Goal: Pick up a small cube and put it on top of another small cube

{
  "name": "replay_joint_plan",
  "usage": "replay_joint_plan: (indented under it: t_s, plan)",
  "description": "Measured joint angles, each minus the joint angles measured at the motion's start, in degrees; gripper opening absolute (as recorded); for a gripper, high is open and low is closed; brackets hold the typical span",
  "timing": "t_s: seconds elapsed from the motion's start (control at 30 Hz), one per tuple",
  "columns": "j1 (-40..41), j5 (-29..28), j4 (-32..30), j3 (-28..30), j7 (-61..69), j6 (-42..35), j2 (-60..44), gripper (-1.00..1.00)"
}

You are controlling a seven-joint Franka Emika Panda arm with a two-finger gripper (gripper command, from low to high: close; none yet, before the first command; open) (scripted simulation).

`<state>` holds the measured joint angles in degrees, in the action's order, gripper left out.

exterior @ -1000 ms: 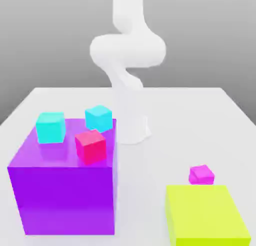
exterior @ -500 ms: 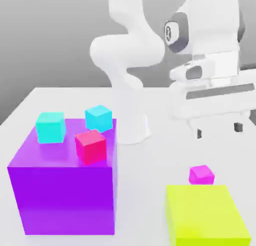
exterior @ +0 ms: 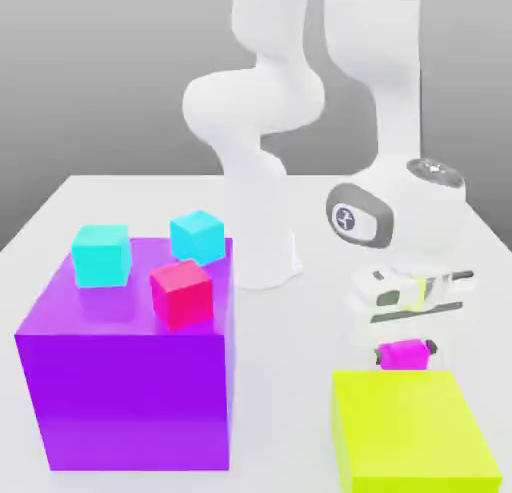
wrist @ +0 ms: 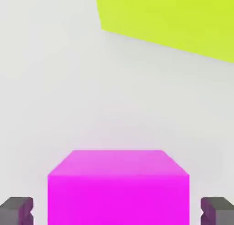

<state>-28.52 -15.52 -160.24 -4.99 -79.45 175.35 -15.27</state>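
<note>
Clock read on the exterior view, twelve at its top edge.

Our magenta cube [exterior: 404, 356] sits at about four o'clock from view centre, low by the table [exterior: 310, 341], just beyond the yellow-green block [exterior: 410, 416], which lies at six o'clock from it. The gripper [exterior: 405, 355] is open around the cube, one dark tip at its three o'clock, the other at its nine. In the hand view the cube is centred between them, its faces square to the grip.

The purple block [exterior: 130, 401] stands near seven o'clock. On its top: turquoise cube [exterior: 101, 256] toward ten, cyan cube [exterior: 198, 238] toward two, crimson cube [exterior: 182, 295] toward four. Which one we stack on, the task doesn't say.

We judge the step in hand to be securing the hold and lifting. To do it well, we let the squeeze settle before moving, then rise straight up, slowly, with no tilt or twist. No drift toward six until the cube's underside is above the yellow-green block; its edge could knock the load loose. If we choose a cube on the purple block, we climb well over those tops before swinging toward nine, keeping the hand level so the cube arrives flat.
</note>
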Motion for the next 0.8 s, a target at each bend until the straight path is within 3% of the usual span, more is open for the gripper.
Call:
replay_joint_plan:
  t_s: [0.17, 0.37, 0.53, 0.8]
  plan:
    - [1.08, 0.87, -0.3, -1.29, 0.71, -1.16, 1.43, -1.0]
    - [4.21, 13.54, -2.59, -7.61, 10.09, -10.62, 13.35, -1.0]
    - [9.32, 16.18, 3.0, -2.1, 19.77, -22.4, 19.67, -1.0]
    - [17.92, 14.4, 14.23, 8.16, 33.33, -42.31, 28.36, -1.0]
